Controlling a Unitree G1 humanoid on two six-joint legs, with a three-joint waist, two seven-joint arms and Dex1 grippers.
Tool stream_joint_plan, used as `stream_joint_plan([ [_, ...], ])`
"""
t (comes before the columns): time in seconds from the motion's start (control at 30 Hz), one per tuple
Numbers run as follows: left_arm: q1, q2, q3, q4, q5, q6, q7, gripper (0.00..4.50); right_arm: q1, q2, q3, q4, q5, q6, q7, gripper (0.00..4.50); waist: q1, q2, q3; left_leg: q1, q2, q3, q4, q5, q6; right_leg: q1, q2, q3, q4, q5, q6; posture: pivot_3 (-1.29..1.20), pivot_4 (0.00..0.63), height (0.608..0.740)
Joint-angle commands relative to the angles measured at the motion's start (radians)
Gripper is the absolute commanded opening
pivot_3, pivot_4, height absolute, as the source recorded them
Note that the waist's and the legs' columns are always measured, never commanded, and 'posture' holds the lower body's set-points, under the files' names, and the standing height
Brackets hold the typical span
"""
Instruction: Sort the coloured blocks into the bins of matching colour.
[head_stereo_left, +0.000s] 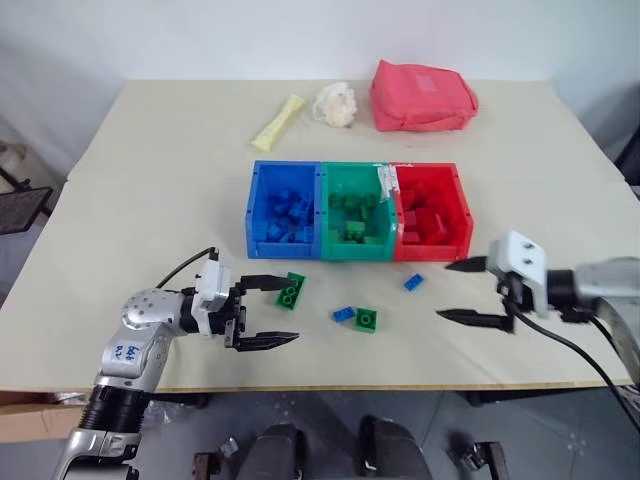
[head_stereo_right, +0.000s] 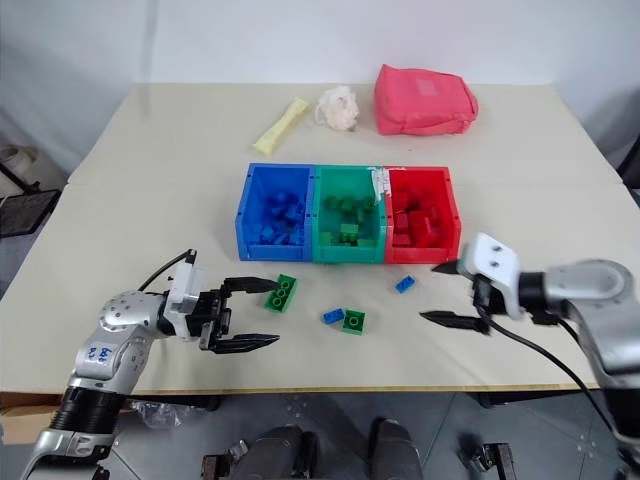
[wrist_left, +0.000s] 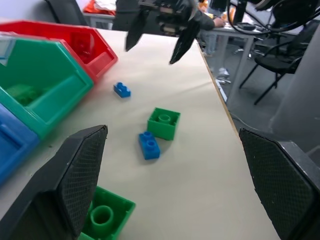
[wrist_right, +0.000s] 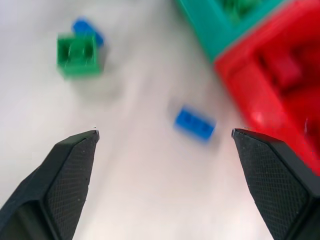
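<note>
Bins: three open-topped rectangular plastic boxes stood joined in a row on the beige table, the blue bin at the robot's left end, the green bin in the middle, the red bin at the right end.
Bin contents: each bin held a heap of small studded plastic bricks of its own colour.
Loose long green brick: lay on the table on the robot's side of the bins, near the seam of the blue and green bins, just beside the upper finger of the left gripper.
Loose blue brick and square green brick: lay touching each other, further towards the robot from the green bin.
Small blue brick: lay alone just in front of the red bin.
Left gripper: its two black fingers were spread wide, holding nothing, pointing along the front of the bins towards the right; the long green brick lay by one fingertip in the left wrist view.
Right gripper: its fingers were spread wide and empty, near the front right corner of the red bin, aimed towards the small blue brick.
Beyond the bins: a pale yellow stick, a white fluffy ball and a pinkish-red soft zip pouch lay at the far side of the table.
</note>
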Motion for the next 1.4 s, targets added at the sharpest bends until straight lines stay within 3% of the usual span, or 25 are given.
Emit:
stream_joint_plan([
  [0.03, -0.014, 0.01, 0.008, 0.017, 0.0, -0.021, -0.027, 4.5, 0.102, -0.037, -0.119, -0.048, 0.011, 0.002, -0.003, 4.46, 0.0, 0.0, 0.0, 0.0, 0.0, -0.001, 0.0, 0.0, 0.0, 0.0, 0.0, 0.0, 0.0, 0.0, 0.0, 0.0, 0.15, 0.74],
  [0.17, -0.026, 0.01, 0.008, 0.035, 0.002, -0.026, -0.035, 4.5, 0.109, -0.027, -0.121, -0.071, 0.026, 0.015, -0.035, 4.46, -0.007, 0.0, 0.0, 0.001, 0.0, 0.003, 0.0, 0.0, 0.0, 0.0, 0.0, 0.0, -0.002, 0.0, 0.0, 0.0, 0.15, 0.74],
  [0.33, -0.034, 0.006, 0.008, 0.036, 0.004, -0.029, -0.028, 4.5, -0.016, 0.04, -0.007, -0.025, 0.008, 0.024, -0.102, 4.46, -0.007, 0.0, 0.0, 0.002, 0.001, 0.003, 0.0, 0.0, 0.0, 0.0, -0.001, 0.002, -0.001, 0.0, 0.0, 0.0, 0.15, 0.74],
  [0.6, 0.013, -0.003, 0.029, -0.021, -0.009, -0.032, 0.015, 4.5, -0.208, 0.151, 0.182, 0.146, -0.061, -0.039, -0.122, 4.46, -0.005, 0.0, 0.0, 0.0, -0.001, 0.0, 0.0, 0.0, 0.0, 0.0, -0.001, 0.002, -0.001, 0.0, 0.0, 0.0, 0.15, 0.74],
  [0.83, 0.081, 0.01, 0.059, -0.098, -0.023, -0.015, 0.06, 4.5, -0.294, 0.215, 0.27, 0.308, -0.129, -0.118, -0.114, 4.46, -0.006, 0.0, 0.0, 0.0, -0.001, 0.0, 0.0, 0.0, 0.0, 0.0, 0.0, 0.001, -0.001, 0.0, 0.0, 0.0, 0.15, 0.74],
  [0.93, 0.117, 0.017, 0.074, -0.133, -0.027, -0.009, 0.079, 4.5, -0.312, 0.234, 0.285, 0.346, -0.141, -0.143, -0.107, 3.83, -0.008, 0.0, 0.0, 0.001, 0.0, 0.001, 0.0, 0.0, 0.0, 0.0, 0.0, 0.001, -0.001, 0.0, 0.0, 0.0, 0.15, 0.74],
  [1.17, 0.147, 0.021, 0.083, -0.161, -0.031, -0.004, 0.095, 4.5, -0.304, 0.239, 0.289, 0.351, -0.143, -0.16, -0.095, 1.49, -0.007, 0.0, 0.0, 0.001, 0.0, 0.001, 0.0, 0.0, 0.0, 0.0, 0.0, 0.001, 0.0, 0.0, 0.0, 0.0, 0.15, 0.74],
  [1.4, 0.154, 0.02, 0.088, -0.152, -0.029, -0.016, 0.098, 4.5, -0.28, 0.227, 0.27, 0.294, -0.13, -0.147, -0.1, 1.47, -0.006, 0.0, 0.0, 0.001, 0.0, 0.0, 0.0, 0.0, 0.0, 0.0, 0.0, 0.001, 0.0, 0.0, 0.0, 0.0, 0.15, 0.74],
])
